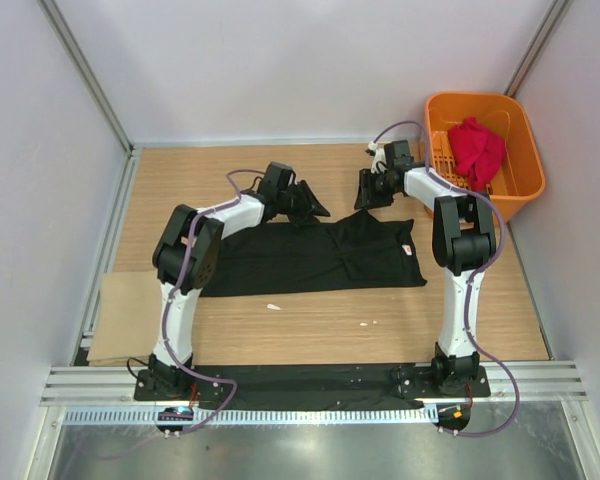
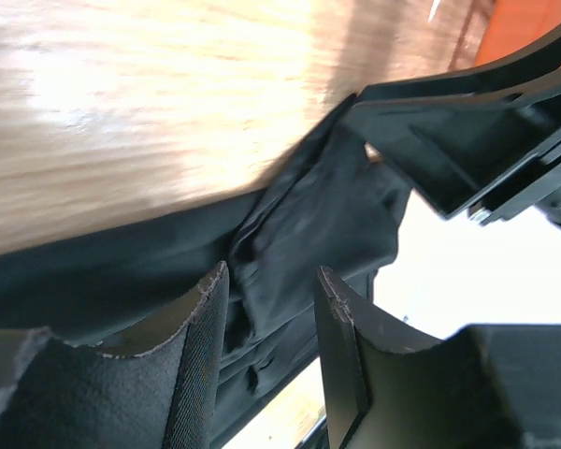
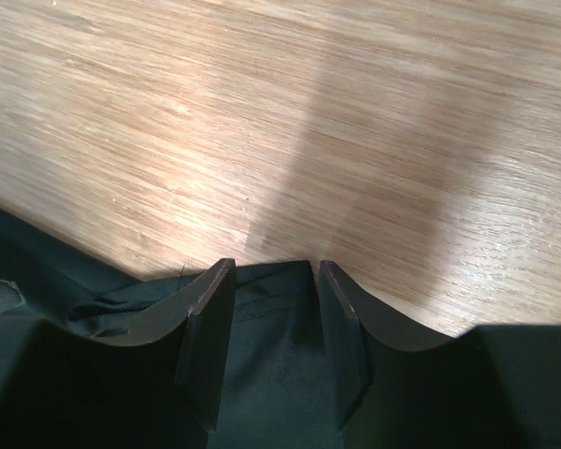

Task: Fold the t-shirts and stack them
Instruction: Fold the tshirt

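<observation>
The black t-shirt (image 1: 320, 262) lies spread across the middle of the wooden table. Its far edge is pulled up at two points. My left gripper (image 1: 308, 205) is closing on the far edge, and black cloth (image 2: 309, 224) runs between its fingers (image 2: 210, 290). My right gripper (image 1: 368, 190) is closing on the far edge further right, and cloth (image 3: 271, 393) fills the gap between its fingers (image 3: 210, 290). The right gripper also shows in the left wrist view (image 2: 467, 140), just beyond the bunched cloth. The red t-shirt (image 1: 477, 150) lies crumpled in the orange basket.
The orange slotted basket (image 1: 525, 150) stands at the far right corner. A tan cardboard sheet (image 1: 125, 315) lies at the table's left edge. Small white scraps (image 1: 273, 306) lie on the wood in front of the black shirt. White walls close in three sides.
</observation>
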`<action>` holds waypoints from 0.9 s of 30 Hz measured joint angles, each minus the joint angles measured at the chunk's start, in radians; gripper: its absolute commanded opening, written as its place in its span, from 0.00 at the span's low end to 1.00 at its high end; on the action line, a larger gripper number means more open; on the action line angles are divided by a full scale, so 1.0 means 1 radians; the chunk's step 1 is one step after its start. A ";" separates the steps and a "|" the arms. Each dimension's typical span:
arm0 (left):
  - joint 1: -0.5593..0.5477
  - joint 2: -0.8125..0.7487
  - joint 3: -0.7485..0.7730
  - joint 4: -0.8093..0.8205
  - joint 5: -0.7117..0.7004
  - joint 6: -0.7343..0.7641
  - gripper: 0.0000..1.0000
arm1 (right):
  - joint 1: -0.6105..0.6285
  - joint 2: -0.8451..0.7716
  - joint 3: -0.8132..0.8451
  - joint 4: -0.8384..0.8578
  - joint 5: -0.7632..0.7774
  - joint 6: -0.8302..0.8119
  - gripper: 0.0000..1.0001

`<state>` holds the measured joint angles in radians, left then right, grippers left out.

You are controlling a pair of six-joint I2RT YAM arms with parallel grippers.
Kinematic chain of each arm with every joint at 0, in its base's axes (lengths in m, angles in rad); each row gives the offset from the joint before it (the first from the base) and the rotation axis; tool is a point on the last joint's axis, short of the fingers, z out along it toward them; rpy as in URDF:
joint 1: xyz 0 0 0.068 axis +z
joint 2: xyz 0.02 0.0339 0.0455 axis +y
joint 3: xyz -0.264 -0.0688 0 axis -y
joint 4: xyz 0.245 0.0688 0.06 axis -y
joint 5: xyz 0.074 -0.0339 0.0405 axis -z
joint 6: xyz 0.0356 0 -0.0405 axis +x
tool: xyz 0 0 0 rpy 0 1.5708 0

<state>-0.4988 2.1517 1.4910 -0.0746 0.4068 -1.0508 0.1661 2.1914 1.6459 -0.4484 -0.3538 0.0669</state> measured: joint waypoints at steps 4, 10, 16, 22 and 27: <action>-0.016 0.015 0.014 0.023 -0.008 -0.022 0.40 | 0.000 0.002 0.000 -0.002 -0.002 -0.020 0.47; -0.042 0.018 0.010 0.023 -0.030 -0.039 0.40 | -0.001 0.002 0.006 -0.025 -0.009 -0.032 0.42; -0.050 0.030 0.010 0.013 -0.047 -0.046 0.40 | -0.003 0.009 0.021 -0.059 -0.019 -0.041 0.41; -0.056 0.045 0.016 0.001 -0.058 -0.047 0.34 | -0.003 0.010 0.021 -0.073 -0.022 -0.043 0.25; -0.063 0.092 0.060 -0.010 -0.048 -0.047 0.13 | -0.003 0.021 0.029 -0.083 -0.025 -0.027 0.09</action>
<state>-0.5617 2.2440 1.5505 -0.0841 0.3588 -1.0973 0.1635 2.2120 1.6752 -0.5312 -0.3790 0.0395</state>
